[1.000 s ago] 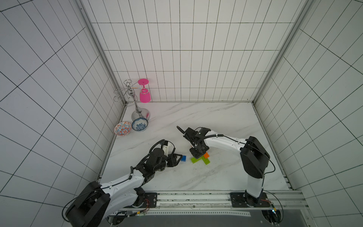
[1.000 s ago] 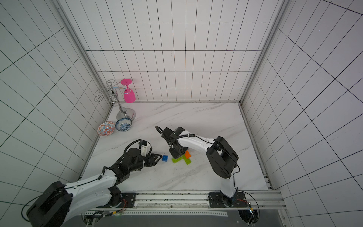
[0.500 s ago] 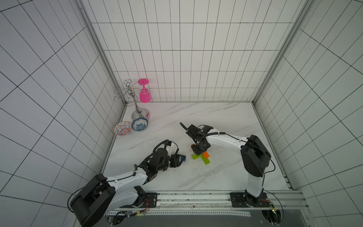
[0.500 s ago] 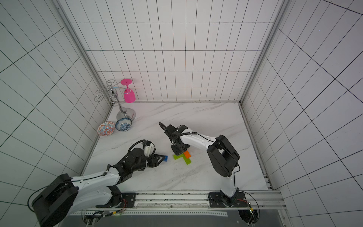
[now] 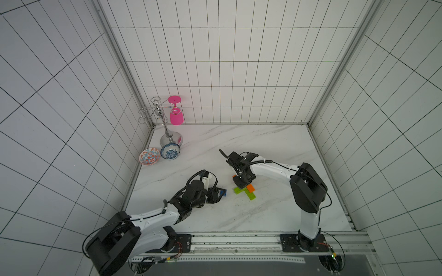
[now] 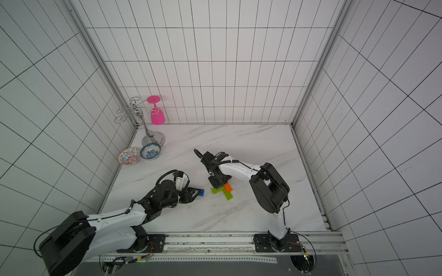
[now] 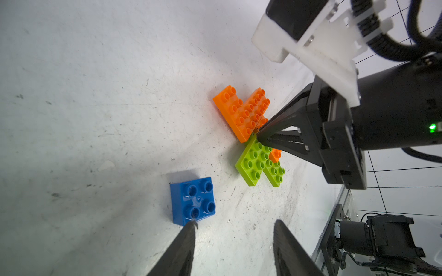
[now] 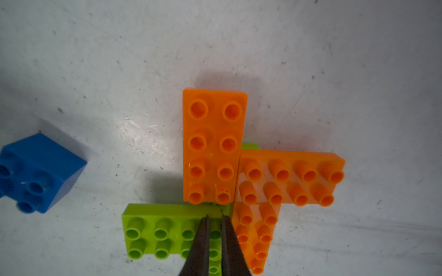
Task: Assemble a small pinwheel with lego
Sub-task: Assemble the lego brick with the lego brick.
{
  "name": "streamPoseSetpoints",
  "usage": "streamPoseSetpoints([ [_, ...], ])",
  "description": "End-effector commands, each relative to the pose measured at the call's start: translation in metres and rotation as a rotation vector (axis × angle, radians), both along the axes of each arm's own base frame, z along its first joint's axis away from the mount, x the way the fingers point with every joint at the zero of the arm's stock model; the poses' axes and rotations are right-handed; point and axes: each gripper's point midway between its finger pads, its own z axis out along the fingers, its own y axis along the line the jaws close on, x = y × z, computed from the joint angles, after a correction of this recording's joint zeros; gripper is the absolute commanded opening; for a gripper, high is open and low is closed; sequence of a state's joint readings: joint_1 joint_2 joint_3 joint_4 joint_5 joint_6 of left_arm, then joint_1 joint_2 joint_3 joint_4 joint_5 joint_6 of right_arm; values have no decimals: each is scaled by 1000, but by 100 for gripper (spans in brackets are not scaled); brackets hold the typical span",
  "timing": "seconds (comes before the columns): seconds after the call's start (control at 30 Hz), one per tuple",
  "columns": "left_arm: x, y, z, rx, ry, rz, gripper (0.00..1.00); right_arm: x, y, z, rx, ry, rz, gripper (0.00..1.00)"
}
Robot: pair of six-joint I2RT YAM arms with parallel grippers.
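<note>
Pinwheel [image 5: 246, 192] check, left to right in both top views. First, our left gripper [image 5: 216, 194]: low over the table [image 5: 239, 148], jaws parted roughly halfway, nothing between them. Just off its tips sits the blue square brick [image 5: 223, 192], studs up, lying between that gripper and the pinwheel. In the left wrist view one fingertip [image 7: 189, 234] is at the brick's near corner and the other stands well clear of it. So the brick sits off the jaw centreline, out toward one finger and turned at an angle to it. It is square, so there is no long axis to line up. We judge a sideways shift and a small wrist turn are needed before closing. Next comes the pinwheel, flat on the table, with a lime-green brick [image 8: 167, 229] and orange bricks [image 8: 214, 145] meeting at the hub. Last, the right gripper [image 8: 215, 217]: jaws pinched together, holding nothing, tips down at the hub on the lime-green brick's inner end, beside the orange. That is where the blue has to land, so we think the right arm must clear out first; the left arm is clearly the nearer one for the pick. Unknowns: the right gripper covers the hub in both top views, and we can't tell if its tips press or only touch. One more lime-green piece shows only as a sliver. Whether the joints are fully seated can't be made out. The blue brick is cut off at the right wrist frame's edge.
</note>
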State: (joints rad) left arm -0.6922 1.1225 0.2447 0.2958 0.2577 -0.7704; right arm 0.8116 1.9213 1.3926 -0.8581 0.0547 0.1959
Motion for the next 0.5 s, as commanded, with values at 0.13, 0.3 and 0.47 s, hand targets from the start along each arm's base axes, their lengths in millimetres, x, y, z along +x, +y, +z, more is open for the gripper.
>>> streamPoseSetpoints([
  [0.13, 8, -5, 12, -20, -41, 8, 54, 3, -8, -11, -44, 4, 14, 10],
  [0.3, 8, -6, 12, -20, -38, 8, 54, 5, -10, -14, -49, 4, 17, 9],
  [0.47, 10, -8, 12, -22, -39, 4, 54, 5, -9, -19, -52, 10, 22, 9],
])
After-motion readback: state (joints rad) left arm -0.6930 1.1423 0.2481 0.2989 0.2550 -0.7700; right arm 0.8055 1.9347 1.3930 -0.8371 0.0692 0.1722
